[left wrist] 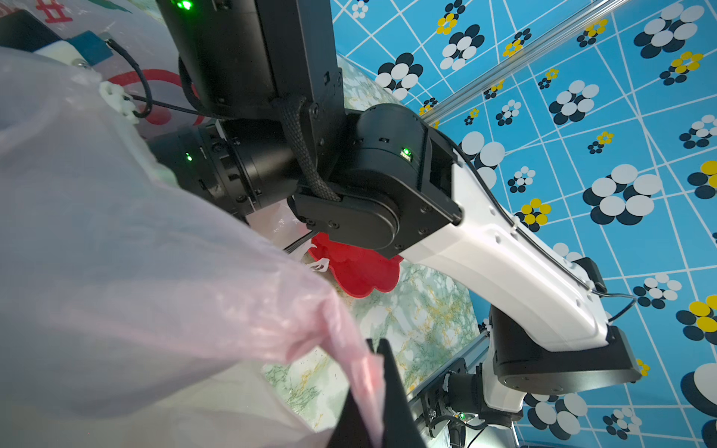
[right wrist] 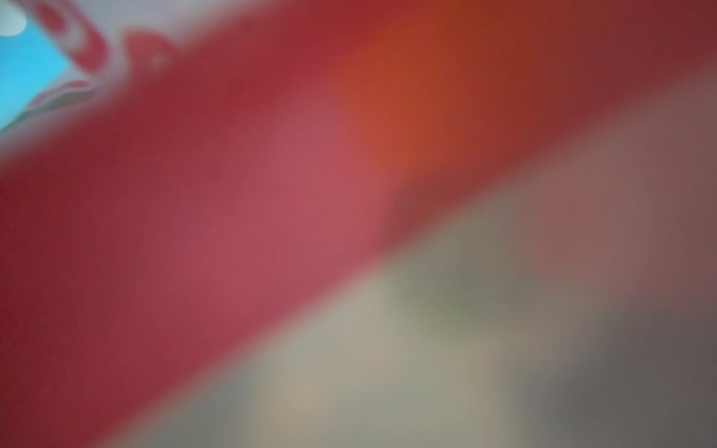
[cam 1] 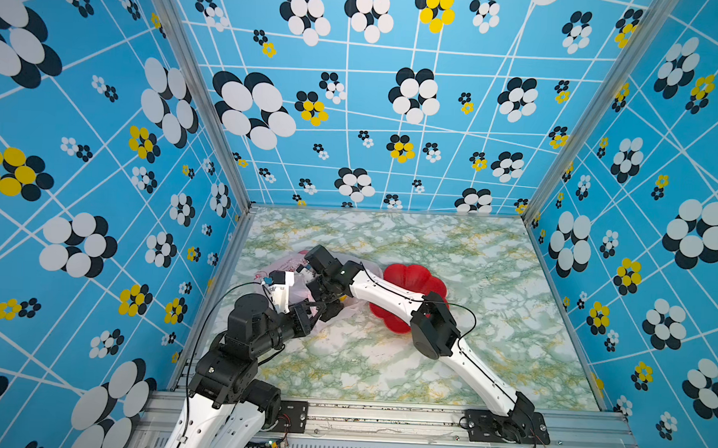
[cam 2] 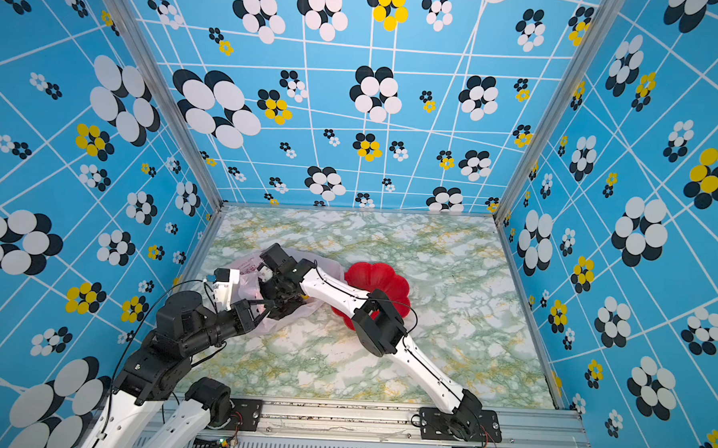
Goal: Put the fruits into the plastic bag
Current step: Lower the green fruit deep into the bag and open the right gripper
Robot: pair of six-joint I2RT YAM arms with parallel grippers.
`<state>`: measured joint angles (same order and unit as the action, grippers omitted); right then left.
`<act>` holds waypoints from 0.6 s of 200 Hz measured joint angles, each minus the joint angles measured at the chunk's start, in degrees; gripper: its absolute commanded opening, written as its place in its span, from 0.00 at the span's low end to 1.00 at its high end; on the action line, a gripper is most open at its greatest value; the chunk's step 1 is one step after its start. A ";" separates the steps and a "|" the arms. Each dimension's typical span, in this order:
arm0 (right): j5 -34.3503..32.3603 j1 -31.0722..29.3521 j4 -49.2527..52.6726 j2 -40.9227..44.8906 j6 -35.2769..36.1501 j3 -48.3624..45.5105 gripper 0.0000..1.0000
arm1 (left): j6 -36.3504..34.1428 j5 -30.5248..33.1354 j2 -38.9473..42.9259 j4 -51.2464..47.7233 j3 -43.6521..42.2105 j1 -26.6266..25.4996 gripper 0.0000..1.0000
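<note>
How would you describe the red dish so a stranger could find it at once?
Look at the green-veined marble tabletop boxed in by blue flowered walls. Near its middle, partly under the white right arm, lies the red dish. It alone is solid bright red with a scalloped, flower-shaped rim, unlike the crinkly pale pink plastic bag on its left.

This is a robot test cell in a lab, not a lived-in room. Printed blue flower-pattern panels [cam 1: 395, 110] hang on bare aluminium posts [cam 1: 200, 93] round three sides of a marble-look tabletop [cam 1: 471, 280]. The left arm [cam 1: 235, 344] and right arm [cam 1: 480, 371], with cables exposed, are bolted to a metal rail [cam 1: 382, 417] along its near edge.
</note>
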<state>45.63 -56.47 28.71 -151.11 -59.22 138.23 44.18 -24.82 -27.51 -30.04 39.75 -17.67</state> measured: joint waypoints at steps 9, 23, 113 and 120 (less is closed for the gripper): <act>-0.26 0.00 1.03 0.50 0.81 -0.42 0.99 | 0.00 0.00 -0.02 0.00 0.00 0.00 0.00; -0.57 0.00 2.38 1.64 1.97 -1.75 0.99 | -0.02 0.09 -0.04 0.00 0.00 0.00 0.00; -3.17 0.13 13.20 9.90 10.10 -8.61 0.99 | -0.81 1.14 -0.17 -1.92 0.00 0.00 0.00; -3.65 0.20 14.58 10.34 10.88 -8.61 0.99 | -0.92 1.22 -0.24 -1.97 0.00 0.00 0.00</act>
<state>41.98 -56.27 43.29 -140.77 -48.34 129.62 43.27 -23.59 -27.75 -32.01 39.75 -17.67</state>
